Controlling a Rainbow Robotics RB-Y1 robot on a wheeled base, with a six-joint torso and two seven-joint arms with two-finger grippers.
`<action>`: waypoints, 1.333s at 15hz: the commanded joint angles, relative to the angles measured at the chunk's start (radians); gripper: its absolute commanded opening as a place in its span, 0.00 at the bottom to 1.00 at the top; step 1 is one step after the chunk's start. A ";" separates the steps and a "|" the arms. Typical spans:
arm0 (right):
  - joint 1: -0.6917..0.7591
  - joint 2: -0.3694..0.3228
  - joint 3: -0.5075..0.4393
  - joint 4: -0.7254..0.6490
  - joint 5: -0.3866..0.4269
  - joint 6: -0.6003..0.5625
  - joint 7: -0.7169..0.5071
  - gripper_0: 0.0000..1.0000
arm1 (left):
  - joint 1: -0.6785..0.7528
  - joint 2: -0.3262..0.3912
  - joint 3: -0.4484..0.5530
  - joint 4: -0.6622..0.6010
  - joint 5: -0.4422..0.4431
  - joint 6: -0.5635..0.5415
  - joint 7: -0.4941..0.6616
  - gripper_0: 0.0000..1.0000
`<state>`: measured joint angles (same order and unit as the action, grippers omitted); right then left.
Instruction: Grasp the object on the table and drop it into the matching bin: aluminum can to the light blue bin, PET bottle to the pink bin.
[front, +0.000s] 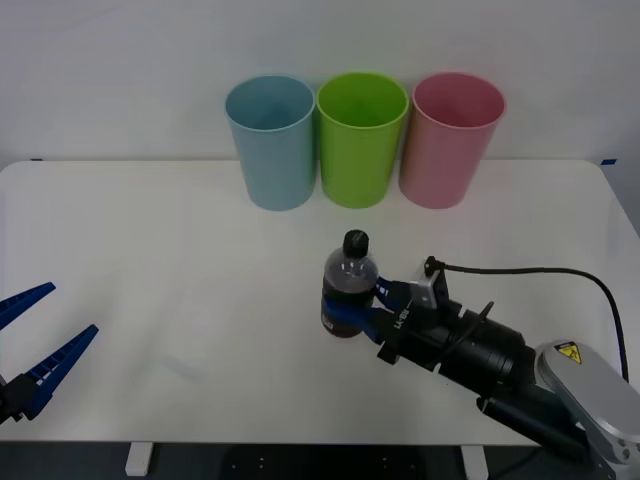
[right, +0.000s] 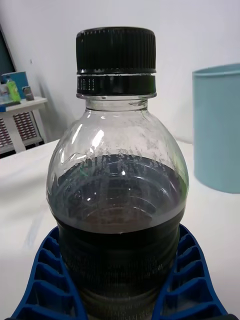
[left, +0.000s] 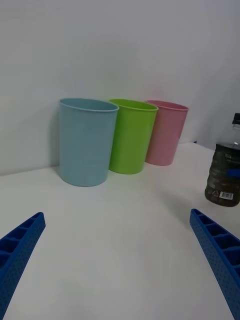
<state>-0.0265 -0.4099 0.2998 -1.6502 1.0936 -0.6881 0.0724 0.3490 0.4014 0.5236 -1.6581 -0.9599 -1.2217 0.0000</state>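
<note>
One half-full PET bottle (front: 347, 290) of dark liquid in right pincer (front: 367, 309); left pincer (front: 40, 330) wide.

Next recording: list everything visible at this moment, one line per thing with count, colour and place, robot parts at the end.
Small clear plastic bottle: one, dark liquid, black screw cap, upright near the table's middle, between the right pincer's fingers.
Tall round light blue plastic bin: one, pale blue, leftmost of the back row.
Tall round lime green plastic bin: one, middle of the back row, between the other two.
Tall round pink plastic bin: one, rightmost of the back row.
Wide white table: one, white, under everything.
Black cable: one, running from the right arm toward the table's right edge.
Right pincer: blue ribbed fingers closed around the bottle's lower body.
Left pincer: blue fingers spread, near the table's front left edge, holding nothing.
</note>
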 joint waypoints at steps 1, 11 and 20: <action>0.033 -0.007 -0.074 -0.089 -0.001 0.007 -0.103 0.00 | 0.000 0.000 0.000 0.000 0.000 0.000 0.000 1.00; 0.042 -0.069 -0.306 -0.278 -0.018 0.105 -0.390 0.00 | 0.000 0.000 0.000 0.000 0.000 0.000 0.000 1.00; -0.102 -0.277 -0.337 -0.258 -0.112 0.279 -0.454 0.00 | 0.000 0.000 0.000 0.000 0.000 0.000 0.000 1.00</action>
<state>-0.1095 -0.6749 -0.0368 -1.9232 0.9859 -0.4110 -0.3791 0.3490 0.4014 0.5236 -1.6581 -0.9599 -1.2217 0.0000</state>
